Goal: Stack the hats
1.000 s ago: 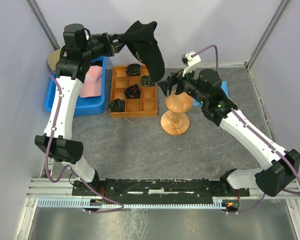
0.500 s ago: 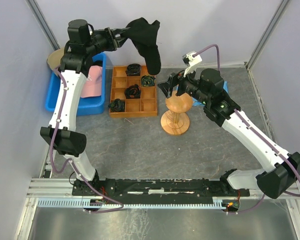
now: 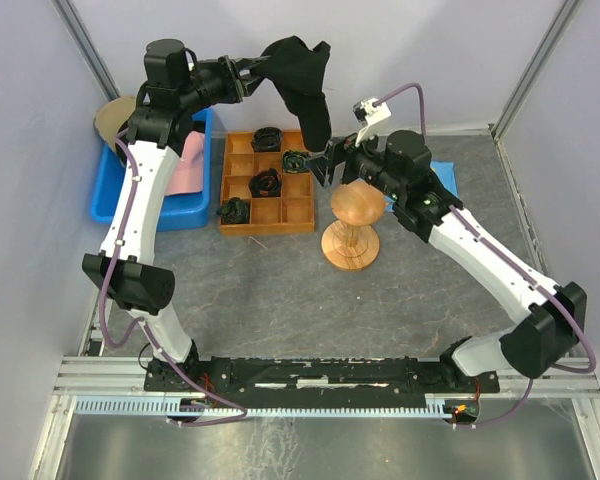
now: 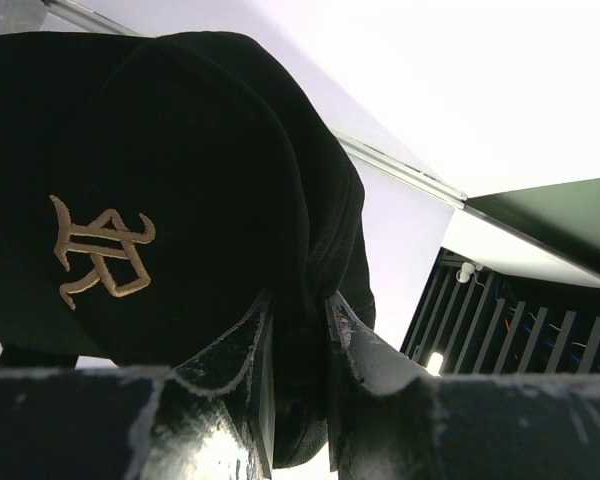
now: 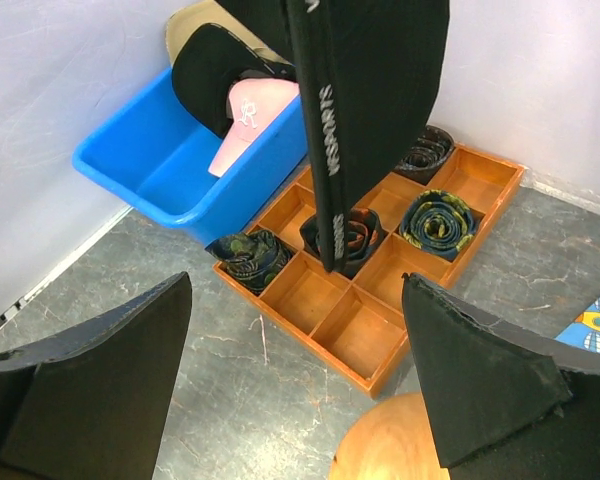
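The left arm (image 3: 140, 190) is raised high, its fingers (image 4: 242, 365) pinched on a black hat (image 4: 160, 180). The right arm (image 3: 490, 265) stretches forward, fingers (image 5: 100, 375) spread wide.

The black fabric baseball cap (image 4: 180, 150) carries an embroidered tan monogram (image 4: 100, 250) on its front panel in the left wrist view: interlocked capitals, of which an "R" is legible and the second letter cannot be determined. In the right wrist view, a narrow black band (image 5: 325, 150) along the edge of that hanging cap bears white capital lettering running lengthwise, too foreshortened to read with certainty. The pink fabric baseball cap (image 5: 230, 145) in the blue plastic bin (image 5: 170, 185) shows a white monogram (image 5: 246, 112) containing an "R".
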`<state>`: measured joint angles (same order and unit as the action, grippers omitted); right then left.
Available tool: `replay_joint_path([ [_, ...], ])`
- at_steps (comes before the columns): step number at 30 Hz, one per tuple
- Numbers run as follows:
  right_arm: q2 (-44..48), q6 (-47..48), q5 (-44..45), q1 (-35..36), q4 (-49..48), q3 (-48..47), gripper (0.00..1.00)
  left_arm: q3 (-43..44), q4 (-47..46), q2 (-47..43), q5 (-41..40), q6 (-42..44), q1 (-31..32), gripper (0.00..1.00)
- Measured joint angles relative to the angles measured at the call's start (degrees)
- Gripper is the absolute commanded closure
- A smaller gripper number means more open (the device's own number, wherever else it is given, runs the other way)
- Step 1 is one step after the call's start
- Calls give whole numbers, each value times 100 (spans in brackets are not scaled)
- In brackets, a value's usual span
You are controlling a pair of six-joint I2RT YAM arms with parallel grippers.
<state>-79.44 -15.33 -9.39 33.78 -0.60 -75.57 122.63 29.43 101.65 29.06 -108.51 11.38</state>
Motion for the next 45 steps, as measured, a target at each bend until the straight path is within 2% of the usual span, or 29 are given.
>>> replay_joint_path([
  [5,-361,-50,0,11,-225,-170,9,0,7,-11,-42,-13,39,97],
  [8,-472,-70,42,22,-356,-210,14,0,15,-33,-42,-15,39,97],
  [18,-782,-170,142,24,-844,-402,57,0,46,-212,-42,-24,59,97],
  [20,-826,-173,175,24,-887,-415,72,0,46,-232,-39,-33,66,97],
  [22,-874,-192,197,24,-890,-466,96,-7,42,-240,-39,-35,68,97],
  [23,-883,-166,197,24,-887,-485,100,-42,9,-247,-39,-37,72,97],
  [26,-874,-170,155,57,-817,-527,100,-221,-157,-249,-42,-46,72,91],
  [29,-802,-212,149,59,-496,-542,100,-409,-348,-249,-28,-44,72,71],
  [36,-146,-951,-264,-214,640,-789,100,-282,-745,-35,24,170,72,34],
  [41,326,-2076,-968,-907,868,-1132,100,487,-629,361,105,835,-153,30],
  [45,420,-3333,-1615,-1255,656,-1318,100,299,-313,181,-90,1685,-280,30],
])
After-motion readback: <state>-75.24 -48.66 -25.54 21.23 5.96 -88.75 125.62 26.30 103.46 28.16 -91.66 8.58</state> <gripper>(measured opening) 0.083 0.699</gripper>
